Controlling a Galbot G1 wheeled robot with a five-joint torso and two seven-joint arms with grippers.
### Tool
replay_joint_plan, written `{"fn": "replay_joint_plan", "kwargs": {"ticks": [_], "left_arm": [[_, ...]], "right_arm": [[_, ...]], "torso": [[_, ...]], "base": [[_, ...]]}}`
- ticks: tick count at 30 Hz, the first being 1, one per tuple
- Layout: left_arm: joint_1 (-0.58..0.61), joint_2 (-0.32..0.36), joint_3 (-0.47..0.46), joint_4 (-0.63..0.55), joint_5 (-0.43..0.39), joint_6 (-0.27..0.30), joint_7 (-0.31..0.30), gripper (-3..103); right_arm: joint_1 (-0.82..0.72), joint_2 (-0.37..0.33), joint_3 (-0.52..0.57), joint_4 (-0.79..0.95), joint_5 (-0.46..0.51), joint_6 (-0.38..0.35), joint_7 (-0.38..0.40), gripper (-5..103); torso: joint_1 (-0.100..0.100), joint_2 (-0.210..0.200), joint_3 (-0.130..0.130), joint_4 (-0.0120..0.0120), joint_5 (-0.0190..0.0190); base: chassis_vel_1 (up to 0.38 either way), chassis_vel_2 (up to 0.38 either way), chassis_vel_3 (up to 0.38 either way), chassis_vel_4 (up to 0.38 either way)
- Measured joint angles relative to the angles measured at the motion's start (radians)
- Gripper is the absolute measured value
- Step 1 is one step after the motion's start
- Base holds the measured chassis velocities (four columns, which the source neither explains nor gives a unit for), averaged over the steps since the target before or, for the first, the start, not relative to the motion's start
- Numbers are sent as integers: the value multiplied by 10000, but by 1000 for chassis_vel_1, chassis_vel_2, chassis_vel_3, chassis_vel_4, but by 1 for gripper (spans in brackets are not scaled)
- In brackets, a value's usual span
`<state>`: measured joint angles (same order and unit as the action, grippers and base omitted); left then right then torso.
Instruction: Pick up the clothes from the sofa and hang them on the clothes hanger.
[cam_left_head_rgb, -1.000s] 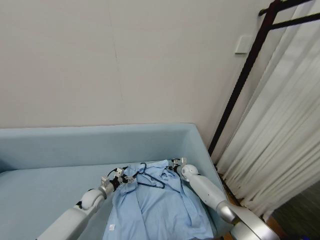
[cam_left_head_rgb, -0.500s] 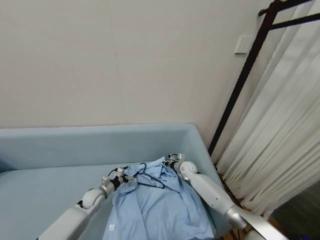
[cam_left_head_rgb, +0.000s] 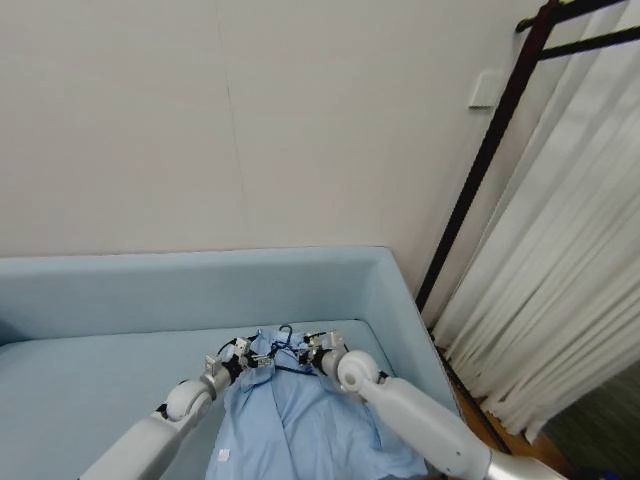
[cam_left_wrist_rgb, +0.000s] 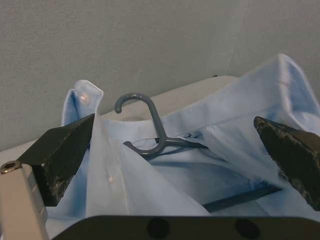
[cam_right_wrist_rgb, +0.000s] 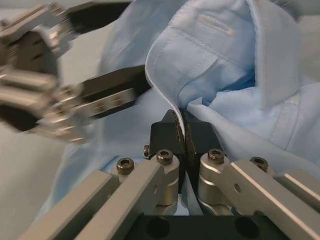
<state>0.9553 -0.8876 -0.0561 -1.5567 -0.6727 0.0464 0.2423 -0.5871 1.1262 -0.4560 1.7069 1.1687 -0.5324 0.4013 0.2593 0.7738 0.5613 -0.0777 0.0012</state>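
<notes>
My right gripper (cam_right_wrist_rgb: 183, 131) is clamped tight on the blue shirt (cam_left_head_rgb: 300, 420). Its two black pads are pressed together with a seamed edge of the cloth, close to the collar, pinched between them. My left gripper (cam_left_wrist_rgb: 175, 131) has hold of nothing. Its fingers are spread wide, one on each side of the collar opening. The pad beside the buttoned collar flap looks to be against the fabric, though I can't say for sure that it touches.

The shirt lies on the seat of the pale blue sofa (cam_left_head_rgb: 120, 290), toward the sofa's right end, with its collar nearest the backrest and the body spread toward me. A grey-blue hanger (cam_left_wrist_rgb: 156, 125) sits inside the collar, its hook sticking out above the neckline and one arm running under the cloth.

From my head camera, both grippers meet at the collar, the left one on the shirt's left shoulder and the right one just beside the hook. A dark rack pole (cam_left_head_rgb: 480, 165) leans up past the sofa's right end, next to a white curtain (cam_left_head_rgb: 560, 260).
</notes>
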Motion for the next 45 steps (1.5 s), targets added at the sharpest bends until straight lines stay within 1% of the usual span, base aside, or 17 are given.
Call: {"fn": "replay_joint_plan", "kwargs": {"ticks": [6, 14, 16, 18, 19, 21, 22, 26, 28, 30, 31, 34, 36, 39, 40, 42, 45], "left_arm": [[79, 17, -61, -107, 10, -5, -8, 100], [75, 26, -90, -127, 13, -13, -13, 100], [37, -12, -68, -105, 14, -12, -24, 100], [15, -39, -56, -94, 14, -12, -41, 100], [-4, -59, -50, -87, 14, -13, -68, 100], [-23, -74, -44, -92, 14, -13, -86, 100], [-22, -74, -44, -102, 13, -13, -99, 100], [11, -75, -60, -174, 9, -13, -113, 100], [21, -64, -92, -191, 6, -13, -122, 100], [21, -30, -134, -220, -17, -13, -133, 100], [21, -30, -134, -220, -17, -13, -133, 100], [10, 7, -222, -238, -86, -13, -249, 100], [9, -3, -261, -238, -100, -14, -354, 100], [-20, -219, -453, -173, -139, 33, -1370, 100], [-20, -219, -453, -173, -139, 33, -1370, 100], [-135, -447, -562, -60, -320, 76, -2242, 100], [-339, -715, -694, 36, -687, 228, -3398, 100]], "right_arm": [[-90, 553, -547, -693, -722, 137, 55, 0], [-375, 1233, -512, -1871, -1568, 435, 185, 0], [-396, 1307, -490, -1960, -1480, 373, 355, 10], [-419, 1315, -467, -1927, -1310, 272, 527, 10], [-456, 1282, -445, -1778, -1090, 132, 772, 16], [-492, 964, -499, -1189, -646, 24, 1256, 27], [-503, 744, -549, -863, -514, 17, 1362, 27], [-604, -174, -697, 567, 39, -50, 1481, 42], [-731, -746, -657, 1475, 456, -323, 1586, 48], [-798, -1255, -366, 2144, 626, -583, 1576, 59], [-798, -1255, -366, 2144, 626, -583, 1576, 59], [-395, -1635, 350, 2209, 512, -876, 1141, 76], [-166, -1618, 522, 1962, 345, -965, 908, 76], [585, -1263, 912, 661, -306, -1315, -524, 91], [585, -1263, 912, 661, -306, -1315, -524, 91], [1041, -859, 975, -325, -566, -1576, -1310, 99], [1347, -384, 938, -1642, -1321, -1717, -2363, 100]], "torso": [[0, 0, 0, -1, 0], [1, 0, 1, -1, 2], [1, -1, 1, -1, 1], [1, 0, 1, -1, 2], [2, 0, 2, -2, 1], [1, 0, 1, -1, 5], [1, -1, 1, -1, 4], [1, -1, 0, -3, 5], [1, -1, 1, -4, 3], [0, 0, 0, -4, 4], [0, 0, 0, -4, 4], [0, -1, 0, -4, 4], [0, -1, -1, -3, 3], [1, -1, 1, 0, 2], [1, -1, 1, 0, 2], [1, -2, 1, 2, 3], [2, -2, 2, -1, 0]], "base": [[0, 0, 0, 0], [0, 0, 0, 0], [0, 0, 0, 0], [0, 0, 0, 0], [0, 0, 0, 0], [0, 0, 0, 0], [0, 0, 0, 0], [0, 0, 0, 0], [0, 0, 0, 0], [0, 0, 0, 0], [0, 0, 0, 0], [0, 0, 0, 0], [0, 0, 0, 0], [0, 0, 0, 0], [0, 0, 0, 0], [0, 0, 0, 0], [0, 0, 0, 0]]}}
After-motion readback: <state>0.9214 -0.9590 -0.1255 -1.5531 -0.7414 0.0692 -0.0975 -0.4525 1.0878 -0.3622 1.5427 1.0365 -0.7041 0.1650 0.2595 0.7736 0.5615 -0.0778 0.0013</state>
